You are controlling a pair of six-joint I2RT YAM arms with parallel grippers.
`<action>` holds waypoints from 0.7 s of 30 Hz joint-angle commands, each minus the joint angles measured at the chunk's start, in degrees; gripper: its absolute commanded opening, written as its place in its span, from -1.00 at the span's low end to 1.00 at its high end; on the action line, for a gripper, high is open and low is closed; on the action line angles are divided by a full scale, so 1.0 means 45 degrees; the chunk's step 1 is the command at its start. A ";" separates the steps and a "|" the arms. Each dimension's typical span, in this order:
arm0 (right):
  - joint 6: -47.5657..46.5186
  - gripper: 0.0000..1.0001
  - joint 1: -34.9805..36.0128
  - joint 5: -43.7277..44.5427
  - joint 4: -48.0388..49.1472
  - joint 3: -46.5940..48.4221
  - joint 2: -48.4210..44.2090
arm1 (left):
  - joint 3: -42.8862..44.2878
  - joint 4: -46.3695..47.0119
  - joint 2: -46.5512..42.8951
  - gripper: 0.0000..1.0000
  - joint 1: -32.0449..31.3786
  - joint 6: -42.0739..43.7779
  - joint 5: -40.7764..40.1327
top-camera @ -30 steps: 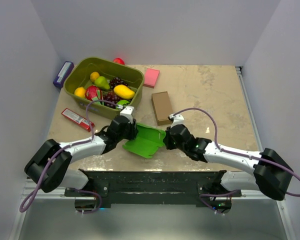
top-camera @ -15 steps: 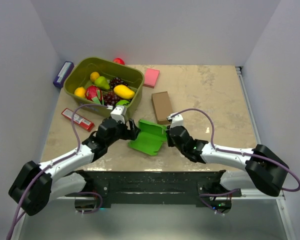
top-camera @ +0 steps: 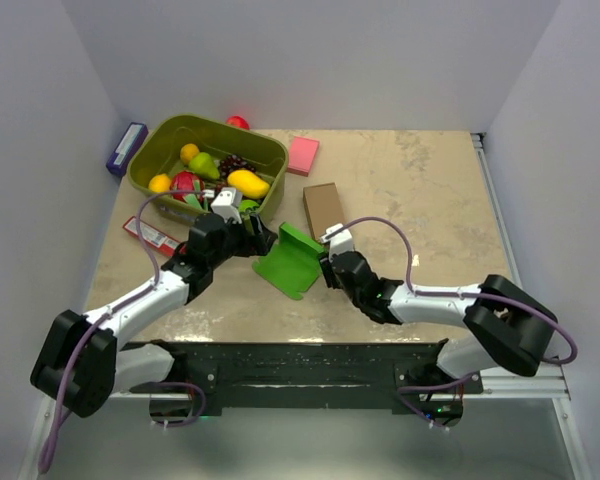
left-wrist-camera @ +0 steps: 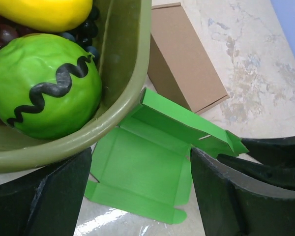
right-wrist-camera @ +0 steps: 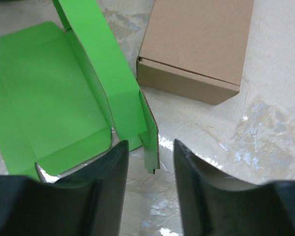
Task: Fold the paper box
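- Jaws of the left gripper (left-wrist-camera: 142, 196) are standing wide apart with nothing between them; it is hovering just left of the paper box (top-camera: 288, 265).
- Between the 2 grippers, the paper box is lying part-folded on the table (top-camera: 430, 200), close to the near edge: its base panel is resting flat and 1 long side panel is standing up along the right.
- At that raised side, the right gripper (right-wrist-camera: 148, 157) is holding its jaws at a narrow gap; 1 small end tab is standing in the gap, and neither finger is visibly pressing on it.
- Just far and right of the green card, the brown cardboard box (top-camera: 323, 213) is lying flat, close to the raised panel but apart from it.
- Far and left, the olive tub (left-wrist-camera: 123, 59) is sitting full of fruit, with a green fruit (left-wrist-camera: 44, 83) marked by a black zigzag leaning on its wall; the tub's corner is overlapping the card in the left wrist view, and I cannot tell whether they are touching.
- Beside the tub's far right corner, the pink pad (top-camera: 303, 155) is lying flat.
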 commanded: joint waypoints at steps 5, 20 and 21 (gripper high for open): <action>0.1364 0.43 0.0108 0.0212 -0.0839 -0.0235 -0.2332 | 0.0408 0.1308 0.0973 0.69 0.0083 0.0719 0.1349; 0.9023 0.31 0.0108 -0.3265 -0.3596 0.1170 -0.3767 | 0.1970 0.1955 0.3162 0.61 0.0063 0.1403 0.1662; 0.8985 0.22 0.0089 -0.3246 -0.3654 0.1268 -0.3261 | 0.1970 0.1995 0.3337 0.61 0.0063 0.1384 0.1623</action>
